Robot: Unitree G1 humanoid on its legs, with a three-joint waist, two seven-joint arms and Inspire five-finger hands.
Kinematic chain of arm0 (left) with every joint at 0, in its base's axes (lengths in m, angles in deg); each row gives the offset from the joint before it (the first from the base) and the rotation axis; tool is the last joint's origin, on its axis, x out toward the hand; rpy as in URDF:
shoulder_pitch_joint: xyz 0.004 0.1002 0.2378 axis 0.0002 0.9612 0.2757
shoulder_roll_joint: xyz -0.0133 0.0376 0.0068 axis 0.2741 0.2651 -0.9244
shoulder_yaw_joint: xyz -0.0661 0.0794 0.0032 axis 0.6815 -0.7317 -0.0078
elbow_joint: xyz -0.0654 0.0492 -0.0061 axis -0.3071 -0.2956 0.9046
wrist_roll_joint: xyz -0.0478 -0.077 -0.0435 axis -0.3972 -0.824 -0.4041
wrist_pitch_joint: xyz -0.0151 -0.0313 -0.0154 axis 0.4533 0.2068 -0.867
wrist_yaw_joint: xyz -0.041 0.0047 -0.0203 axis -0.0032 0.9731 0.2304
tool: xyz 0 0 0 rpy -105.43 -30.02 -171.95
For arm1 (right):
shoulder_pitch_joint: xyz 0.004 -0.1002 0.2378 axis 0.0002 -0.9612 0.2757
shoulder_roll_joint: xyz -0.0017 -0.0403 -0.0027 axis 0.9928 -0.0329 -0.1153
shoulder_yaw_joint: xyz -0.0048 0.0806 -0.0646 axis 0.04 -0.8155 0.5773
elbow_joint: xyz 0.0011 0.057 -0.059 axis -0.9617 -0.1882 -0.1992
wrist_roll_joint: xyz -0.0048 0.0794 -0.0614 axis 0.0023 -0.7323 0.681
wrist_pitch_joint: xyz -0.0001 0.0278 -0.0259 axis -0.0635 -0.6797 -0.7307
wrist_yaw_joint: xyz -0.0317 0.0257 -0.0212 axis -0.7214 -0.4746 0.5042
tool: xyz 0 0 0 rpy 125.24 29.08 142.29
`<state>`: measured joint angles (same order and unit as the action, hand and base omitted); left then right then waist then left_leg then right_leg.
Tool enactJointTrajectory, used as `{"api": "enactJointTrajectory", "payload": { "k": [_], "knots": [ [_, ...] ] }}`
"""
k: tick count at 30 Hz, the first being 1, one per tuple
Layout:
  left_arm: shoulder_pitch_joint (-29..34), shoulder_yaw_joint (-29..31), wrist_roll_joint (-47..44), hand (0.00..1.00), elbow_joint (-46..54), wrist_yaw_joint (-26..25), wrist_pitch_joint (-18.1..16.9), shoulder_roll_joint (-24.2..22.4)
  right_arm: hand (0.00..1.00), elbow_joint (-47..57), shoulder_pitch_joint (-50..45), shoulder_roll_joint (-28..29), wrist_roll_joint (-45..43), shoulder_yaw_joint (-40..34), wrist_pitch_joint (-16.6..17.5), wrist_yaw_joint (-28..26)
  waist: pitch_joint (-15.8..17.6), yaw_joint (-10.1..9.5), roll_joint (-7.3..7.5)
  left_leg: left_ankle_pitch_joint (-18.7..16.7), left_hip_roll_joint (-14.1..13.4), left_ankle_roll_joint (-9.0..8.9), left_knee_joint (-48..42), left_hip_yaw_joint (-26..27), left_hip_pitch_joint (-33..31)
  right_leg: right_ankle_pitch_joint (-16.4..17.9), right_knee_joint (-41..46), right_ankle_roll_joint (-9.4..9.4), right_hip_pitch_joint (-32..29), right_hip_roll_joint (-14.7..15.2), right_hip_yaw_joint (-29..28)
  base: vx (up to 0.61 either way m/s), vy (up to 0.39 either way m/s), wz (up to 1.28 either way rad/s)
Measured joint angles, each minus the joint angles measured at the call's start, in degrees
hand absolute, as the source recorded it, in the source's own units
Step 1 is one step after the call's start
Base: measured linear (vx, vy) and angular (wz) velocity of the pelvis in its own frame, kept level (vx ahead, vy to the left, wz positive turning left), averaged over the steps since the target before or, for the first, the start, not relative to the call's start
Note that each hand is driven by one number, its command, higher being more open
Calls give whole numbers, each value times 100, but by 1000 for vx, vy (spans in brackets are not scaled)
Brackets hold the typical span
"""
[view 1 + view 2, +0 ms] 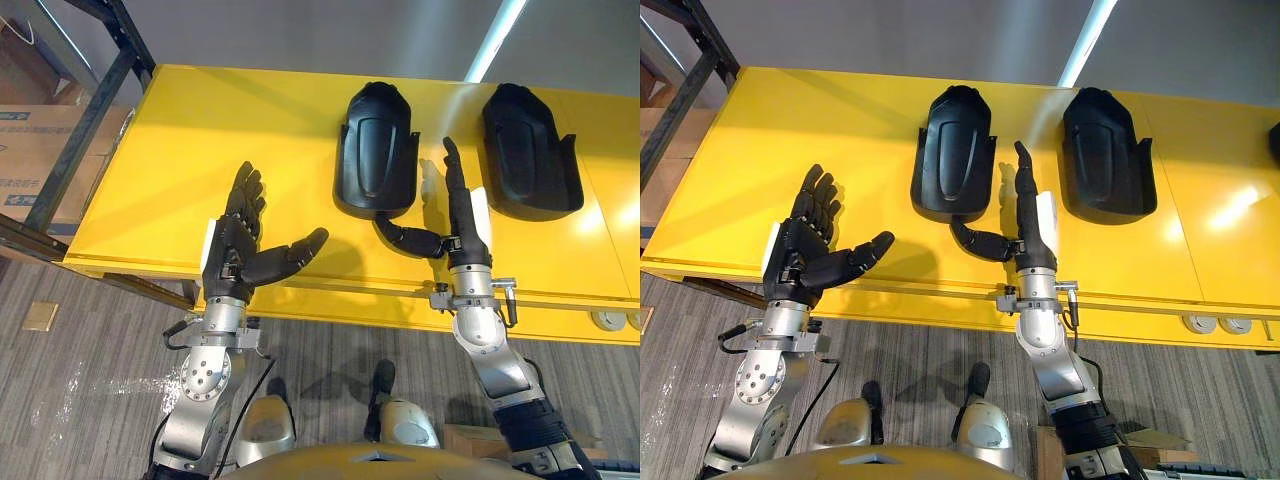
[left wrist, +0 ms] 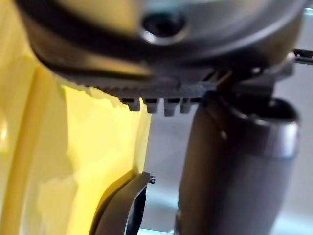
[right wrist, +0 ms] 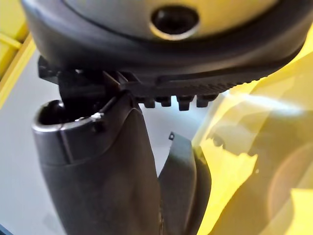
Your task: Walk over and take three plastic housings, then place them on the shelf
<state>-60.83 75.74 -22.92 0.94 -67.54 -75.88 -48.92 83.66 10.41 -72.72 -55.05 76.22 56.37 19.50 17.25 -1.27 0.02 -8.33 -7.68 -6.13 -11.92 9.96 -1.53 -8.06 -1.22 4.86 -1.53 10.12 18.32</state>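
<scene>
- Yellow shelf (image 1: 190, 150) in front, 3 black plastic housings lying on it, well apart from each other, the third cut off at the right edge.
- L housing (image 1: 375, 150) mid-shelf; R housing (image 1: 527, 150) to its right, same row.
- L hand (image 1: 235, 250) over the shelf's near edge, left of all the housings; fingers released and spread, thumb out to the right, nothing held.
- R hand (image 1: 462, 215) between the L and R housings, fingers straight, pointing far, empty. Thumb reaches left to L housing's near rim; contact can't be told.
- Black rack frame (image 1: 95, 120) and cardboard boxes (image 1: 40, 150) at far left.
</scene>
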Motion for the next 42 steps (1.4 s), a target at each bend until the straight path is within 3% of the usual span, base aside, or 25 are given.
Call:
{"api": "enactJointTrajectory", "payload": {
  "k": [9, 32, 35, 39, 42],
  "knots": [
    [-45, 0, -1, 100, 1, 39, 1, 2, 100, -296, 486, -2, 1, -2, 0, 46, 215, -1, -38, -4, -10, 0, -100, -39, -107, 2, 28, -3, -51, 3, 21, -21, 3, 2],
    [-221, 2, -2, 100, 2, 159, 14, 0, 100, -634, 936, -2, -17, -65, -113, 214, 400, -7, -147, -5, -8, 0, -176, -76, -201, 13, 127, -14, -142, 26, 36, -5, 2, 0],
    [-216, 2, -1, 100, 3, 222, 12, -6, 100, -604, 848, 0, -161, -118, 96, 208, 399, -12, -147, -2, -8, 2, -162, -76, -188, 14, 126, -14, -134, 25, 38, 0, 0, 0],
    [-50, 34, -3, 100, 26, 348, 4, -46, 100, 402, -26, 177, -728, -377, 740, 59, 369, -28, -150, 35, 6, -7, 31, -35, 64, 22, 68, -6, 23, 15, 34, 19, 0, -4],
    [82, 76, -3, 100, 32, 379, -122, -112, 100, 1040, -577, 352, -1192, -547, 1046, -321, 78, 12, -109, 36, 0, -14, 224, 131, 244, 22, -33, -3, 76, -23, -77, 50, -4, -23]
  ]
}}
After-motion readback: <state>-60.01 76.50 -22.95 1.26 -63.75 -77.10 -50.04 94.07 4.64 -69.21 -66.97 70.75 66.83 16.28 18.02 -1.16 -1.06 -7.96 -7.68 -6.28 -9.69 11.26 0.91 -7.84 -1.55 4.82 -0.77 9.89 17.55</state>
